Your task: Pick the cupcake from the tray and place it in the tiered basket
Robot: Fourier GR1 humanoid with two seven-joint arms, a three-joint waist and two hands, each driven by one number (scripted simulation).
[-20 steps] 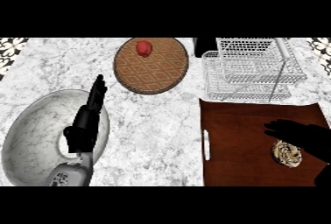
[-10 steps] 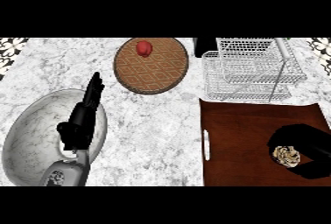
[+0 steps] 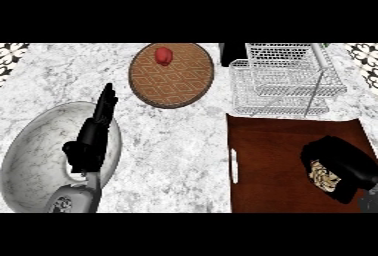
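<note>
The cupcake (image 3: 323,174), pale and speckled, sits on the dark brown tray (image 3: 273,160) at the right. My right hand (image 3: 341,162) is curled round it from above and hides only its edges. The white wire tiered basket (image 3: 284,82) stands behind the tray at the upper right. My left hand (image 3: 92,135) rests at the left with its fingers straight, over a marble plate, holding nothing.
A round woven board (image 3: 173,75) lies at the top middle with a red fruit (image 3: 163,55) on it. A large marble plate (image 3: 29,155) lies under my left forearm. The tray has a white handle (image 3: 234,166) on its left edge.
My right hand came down over the cupcake and its fingers closed round it. The left hand shifted only slightly.
</note>
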